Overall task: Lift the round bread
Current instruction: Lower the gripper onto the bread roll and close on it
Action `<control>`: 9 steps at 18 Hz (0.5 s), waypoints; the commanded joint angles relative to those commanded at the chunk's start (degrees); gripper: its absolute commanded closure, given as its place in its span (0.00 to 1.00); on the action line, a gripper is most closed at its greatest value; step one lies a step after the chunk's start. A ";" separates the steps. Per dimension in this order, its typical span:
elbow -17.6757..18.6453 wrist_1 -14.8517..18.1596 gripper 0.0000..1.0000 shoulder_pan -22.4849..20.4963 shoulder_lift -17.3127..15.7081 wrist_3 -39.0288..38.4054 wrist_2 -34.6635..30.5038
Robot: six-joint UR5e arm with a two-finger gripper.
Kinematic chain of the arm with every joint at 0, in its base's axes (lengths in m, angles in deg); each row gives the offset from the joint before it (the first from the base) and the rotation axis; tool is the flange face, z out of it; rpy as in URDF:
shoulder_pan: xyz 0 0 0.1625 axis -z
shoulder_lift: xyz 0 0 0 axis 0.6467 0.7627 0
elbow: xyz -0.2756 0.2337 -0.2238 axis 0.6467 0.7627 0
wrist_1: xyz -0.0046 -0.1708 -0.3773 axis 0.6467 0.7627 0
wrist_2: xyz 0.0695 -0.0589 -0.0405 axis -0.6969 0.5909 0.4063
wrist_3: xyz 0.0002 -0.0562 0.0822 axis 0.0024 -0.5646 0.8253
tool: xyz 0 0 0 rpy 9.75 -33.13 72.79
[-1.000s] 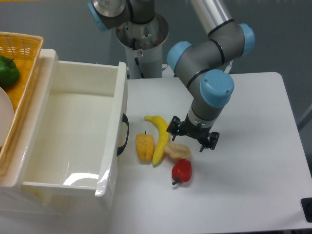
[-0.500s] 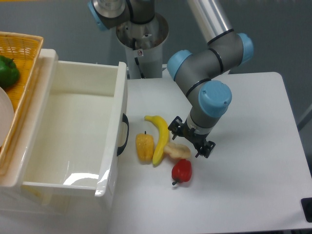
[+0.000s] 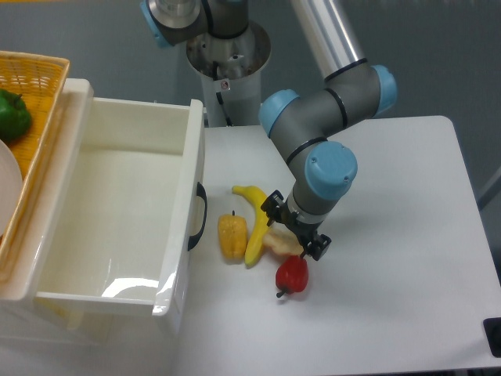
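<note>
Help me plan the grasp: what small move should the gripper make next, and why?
Probably a short straight descent. The black two-finger gripper sits open right over the small pale beige round bread, fingers not yet around it. The long yellow banana touches the bread on one side and the small red pepper lies close, so keep it vertical.

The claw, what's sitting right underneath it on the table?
The round bread lies under the claw, between the banana and red pepper. The bread's right part is covered.

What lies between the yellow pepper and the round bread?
The banana lies between the yellow pepper and the round bread, in the fixed camera view.
</note>
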 joint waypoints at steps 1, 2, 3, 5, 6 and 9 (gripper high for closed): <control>0.00 0.00 0.00 0.00 0.09 0.00 0.09; 0.09 0.00 0.00 0.09 0.09 0.00 0.00; 0.09 0.00 0.01 0.09 0.18 0.00 0.00; 0.09 0.00 0.04 0.18 0.35 0.00 0.09; 0.09 0.00 0.07 0.44 0.35 0.09 0.09; 0.09 0.09 0.25 0.44 0.35 0.09 0.00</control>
